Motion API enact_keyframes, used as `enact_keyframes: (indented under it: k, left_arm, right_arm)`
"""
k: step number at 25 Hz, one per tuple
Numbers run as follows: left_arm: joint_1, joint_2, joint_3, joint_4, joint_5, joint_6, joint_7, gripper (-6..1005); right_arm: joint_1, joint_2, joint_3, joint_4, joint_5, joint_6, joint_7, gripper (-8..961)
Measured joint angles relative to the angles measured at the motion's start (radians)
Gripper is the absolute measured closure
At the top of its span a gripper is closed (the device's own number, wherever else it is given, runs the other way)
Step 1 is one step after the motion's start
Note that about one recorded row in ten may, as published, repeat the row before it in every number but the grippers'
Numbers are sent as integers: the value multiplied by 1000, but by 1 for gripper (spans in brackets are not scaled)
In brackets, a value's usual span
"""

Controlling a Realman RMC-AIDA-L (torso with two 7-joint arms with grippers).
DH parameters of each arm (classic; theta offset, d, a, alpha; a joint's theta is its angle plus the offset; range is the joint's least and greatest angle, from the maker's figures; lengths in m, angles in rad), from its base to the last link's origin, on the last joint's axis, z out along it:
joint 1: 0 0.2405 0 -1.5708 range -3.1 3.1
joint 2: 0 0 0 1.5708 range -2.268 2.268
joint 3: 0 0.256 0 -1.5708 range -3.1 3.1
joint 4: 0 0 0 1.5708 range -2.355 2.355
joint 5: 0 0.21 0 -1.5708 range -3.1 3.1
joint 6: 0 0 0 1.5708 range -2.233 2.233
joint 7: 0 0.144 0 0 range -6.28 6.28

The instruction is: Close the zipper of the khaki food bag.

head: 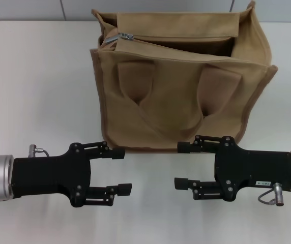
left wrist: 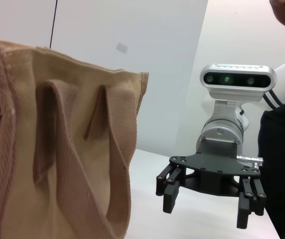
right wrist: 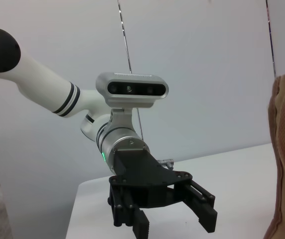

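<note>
- White tabletop (head: 44, 91) spans the scene, with a pale panelled wall (head: 33, 9) behind it.
- Left gripper (head: 125, 172): it hovers low over the near part of the table, on the left, pointing inward toward the other arm. Its two black fingers stand apart with nothing between them. The right wrist view shows it head-on (right wrist: 175, 221), again spread and empty.
- Zipper (head: 135, 36): the tan track runs along the bag's top. The small silver slider (head: 125, 36) sits at the track's left end, and to its right the mouth gapes, showing the dark inside.
- Khaki food bag (head: 181, 81): it stands upright at the middle of the table's far part, beyond both grippers and apart from them. Darker brown trim edges its panels. One looped handle hangs against the front face. The left wrist view shows the bag close up (left wrist: 58, 164).
- Right gripper (head: 182, 165): it hovers on the right, pointing inward to face the left one across a gap. Its fingers are spread and hold nothing; the left wrist view confirms this (left wrist: 207, 204).
</note>
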Motion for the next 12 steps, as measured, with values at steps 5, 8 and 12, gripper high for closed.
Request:
enact_keyframes:
  k: [5, 8, 12]
  left_arm:
    - [-1, 0, -1, 0, 0, 1, -1, 218]
    - [-1, 0, -7, 0, 0, 2, -1, 220]
    - [0, 0, -9, 0, 0, 4, -1, 222]
  right_arm:
    - [1, 0, 0, 0, 0, 0, 0, 210]
    - [1, 0, 0, 0, 0, -2, 0, 211]
    - [1, 0, 0, 0, 0, -2, 0, 210]
